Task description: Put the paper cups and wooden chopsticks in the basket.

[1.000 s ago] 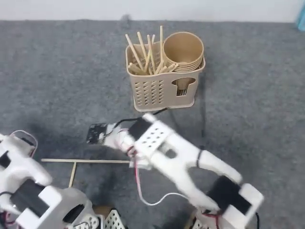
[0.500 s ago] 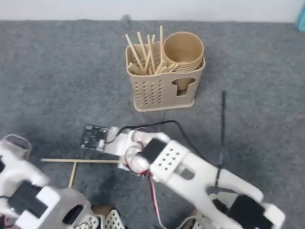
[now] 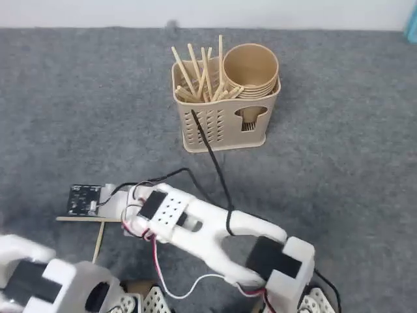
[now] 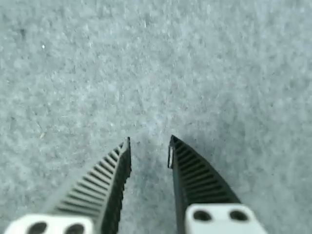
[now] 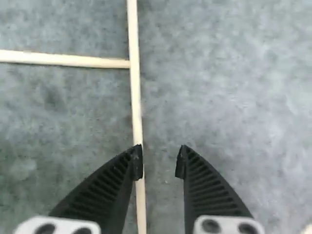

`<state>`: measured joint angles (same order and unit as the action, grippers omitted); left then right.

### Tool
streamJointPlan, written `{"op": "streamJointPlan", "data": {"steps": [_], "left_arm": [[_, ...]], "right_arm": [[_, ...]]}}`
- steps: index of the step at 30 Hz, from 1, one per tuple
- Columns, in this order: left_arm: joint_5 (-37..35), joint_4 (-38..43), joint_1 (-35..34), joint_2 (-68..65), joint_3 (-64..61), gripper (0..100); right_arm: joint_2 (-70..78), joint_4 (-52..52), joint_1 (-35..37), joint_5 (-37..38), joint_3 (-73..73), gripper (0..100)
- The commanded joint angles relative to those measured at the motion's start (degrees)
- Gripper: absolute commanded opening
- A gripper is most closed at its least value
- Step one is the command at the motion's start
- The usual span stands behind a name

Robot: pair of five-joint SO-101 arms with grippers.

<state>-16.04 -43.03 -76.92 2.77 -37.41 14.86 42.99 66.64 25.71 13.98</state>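
Right pincer [image 5: 158, 161], jaws slightly parted and gripping nothing, hangs over one of the two wooden chopsticks [image 5: 133, 73] lying on the grey surface [image 3: 339, 163], while the basket [image 3: 221, 127] already holds the stacked paper cups [image 3: 251, 65] and other chopsticks [image 3: 195, 68], so the task looks nearly done

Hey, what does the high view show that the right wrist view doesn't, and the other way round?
High view, not the wrist view: the basket holding stacked paper cups and a bunch of chopsticks, plus the white right arm. Right wrist view, not the high one: the right pincer, open, one fingertip at the long chopstick. Both: that long chopstick and a second chopstick meeting it in a T on the grey carpet.
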Motion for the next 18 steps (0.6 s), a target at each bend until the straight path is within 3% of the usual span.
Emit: {"op": "streamJointPlan", "data": {"steps": [1, 18], "left_arm": [[-0.26, 0.70, -0.79, 0.35, 2.86, 12], [-0.26, 1.05, -3.78, 0.35, 6.37, 12]], "right_arm": [[0.40, 2.68, 0.92, -0.53, -5.10, 12.0], [12.00, 2.95, 1.80, -0.26, -13.19, 11.5]]}}
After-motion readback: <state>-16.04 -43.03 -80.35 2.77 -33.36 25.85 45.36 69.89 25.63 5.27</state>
